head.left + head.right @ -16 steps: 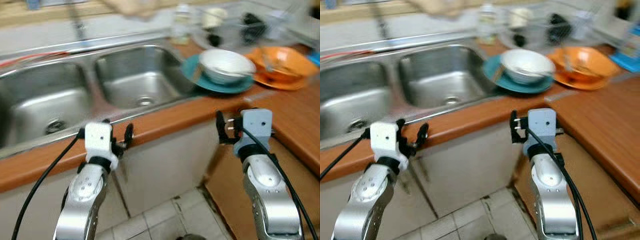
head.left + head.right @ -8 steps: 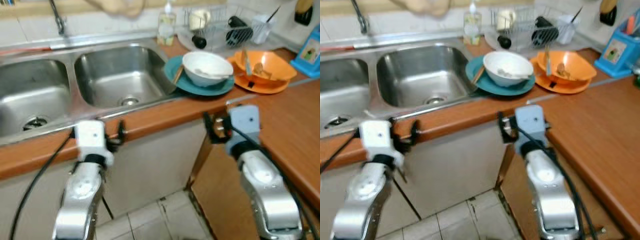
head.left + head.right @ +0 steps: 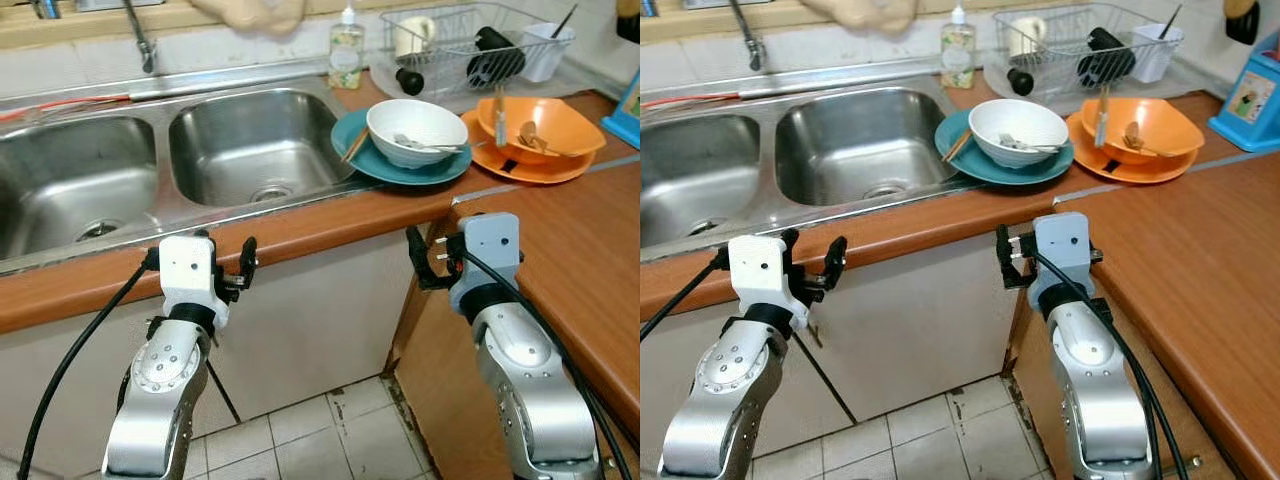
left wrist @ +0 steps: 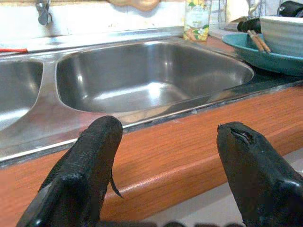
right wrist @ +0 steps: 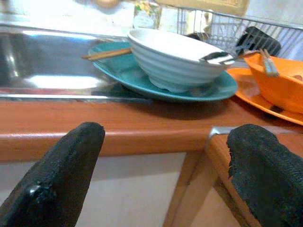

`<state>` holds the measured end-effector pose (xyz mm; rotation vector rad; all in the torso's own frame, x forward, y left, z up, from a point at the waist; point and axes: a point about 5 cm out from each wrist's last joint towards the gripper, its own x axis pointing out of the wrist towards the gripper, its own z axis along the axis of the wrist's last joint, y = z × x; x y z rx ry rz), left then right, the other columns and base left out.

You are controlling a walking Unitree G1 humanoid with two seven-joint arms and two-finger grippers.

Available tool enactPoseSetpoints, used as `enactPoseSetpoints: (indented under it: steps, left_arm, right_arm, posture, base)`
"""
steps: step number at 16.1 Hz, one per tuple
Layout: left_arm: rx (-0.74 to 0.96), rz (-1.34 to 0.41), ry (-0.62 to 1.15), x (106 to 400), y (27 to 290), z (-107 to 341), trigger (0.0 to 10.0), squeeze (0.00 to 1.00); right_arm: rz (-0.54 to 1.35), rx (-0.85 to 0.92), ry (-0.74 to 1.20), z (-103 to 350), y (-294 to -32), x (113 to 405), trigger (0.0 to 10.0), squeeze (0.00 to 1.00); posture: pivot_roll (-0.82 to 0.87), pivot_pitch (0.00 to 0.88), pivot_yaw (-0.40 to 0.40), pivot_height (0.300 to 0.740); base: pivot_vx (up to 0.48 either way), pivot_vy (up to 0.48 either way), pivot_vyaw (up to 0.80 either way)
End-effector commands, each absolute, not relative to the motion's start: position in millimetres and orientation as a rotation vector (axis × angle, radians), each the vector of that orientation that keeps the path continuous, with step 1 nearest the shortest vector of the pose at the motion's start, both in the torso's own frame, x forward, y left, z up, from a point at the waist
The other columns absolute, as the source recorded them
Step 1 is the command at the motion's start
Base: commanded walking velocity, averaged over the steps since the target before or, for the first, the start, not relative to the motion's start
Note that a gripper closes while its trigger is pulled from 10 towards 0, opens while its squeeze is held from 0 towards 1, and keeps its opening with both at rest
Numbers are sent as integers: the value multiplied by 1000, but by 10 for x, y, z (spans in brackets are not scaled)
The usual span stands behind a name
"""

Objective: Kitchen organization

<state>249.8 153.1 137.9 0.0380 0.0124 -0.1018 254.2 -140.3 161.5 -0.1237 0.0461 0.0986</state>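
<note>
A white bowl [image 3: 418, 128] with a fork in it sits on a teal plate [image 3: 365, 162], and chopsticks [image 3: 355, 147] lie on the plate's rim. Beside it an orange bowl [image 3: 545, 125] holding utensils rests on an orange plate [image 3: 530, 173]. The double steel sink [image 3: 255, 145] lies left of them. My left gripper [image 3: 200, 258] hangs open and empty in front of the counter edge below the sink. My right gripper [image 3: 440, 255] is open and empty too, at the counter's inner corner, below and short of the teal plate [image 5: 142, 78].
A dish rack [image 3: 470, 30] with a mug, a black item and a white cup stands at the back right. A soap bottle [image 3: 346, 55] and the faucet [image 3: 140, 40] stand behind the sink. The wooden counter [image 3: 570, 250] runs along my right side. Cabinet fronts [image 3: 310, 320] and tiled floor [image 3: 330, 430] lie below.
The view has swung and sharpened, so the camera moved. Both grippers stay open before the counter edge, and nothing on the counter has moved.
</note>
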Motion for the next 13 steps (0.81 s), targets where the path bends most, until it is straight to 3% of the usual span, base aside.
enactPoseSetpoints:
  steps: [1, 3, 4, 5, 6, 13]
  left_arm:
    - [37, -114, -5, 2521, 1530, 1428, 10000, 0]
    - [31, -129, -10, 2522, 1500, 1449, 10000, 0]
    - [30, -132, -11, 2518, 1487, 1444, 10000, 0]
    - [30, -132, -11, 2517, 1485, 1441, 10000, 0]
    - [31, -136, -12, 2512, 1477, 1436, 10000, 0]
    - [22, -164, -15, 2503, 1442, 1433, 10000, 0]
  right_arm:
    - [112, -109, 19, 1662, -1383, 2526, 10000, 1000]
    - [125, -101, 14, 1675, -1373, 2515, 10000, 1000]
    - [133, -97, 10, 1684, -1370, 2516, 10000, 408]
    - [136, -97, 9, 1687, -1369, 2517, 10000, 408]
    - [139, -105, 5, 1692, -1368, 2520, 10000, 0]
    - [129, -86, -60, 1771, -1395, 2506, 10000, 0]
  posture:
    - [-123, 0, 45, 740]
    - [-122, 0, 36, 740]
    - [-121, 0, 35, 740]
    - [-121, 0, 35, 740]
    - [-120, 0, 30, 740]
    - [-123, 0, 29, 740]
  base:
    - [0, 0, 0]
    - [124, 0, 0]
    - [247, 0, 0]
    - [247, 0, 0]
    - [247, 0, 0]
    - [256, 0, 0]
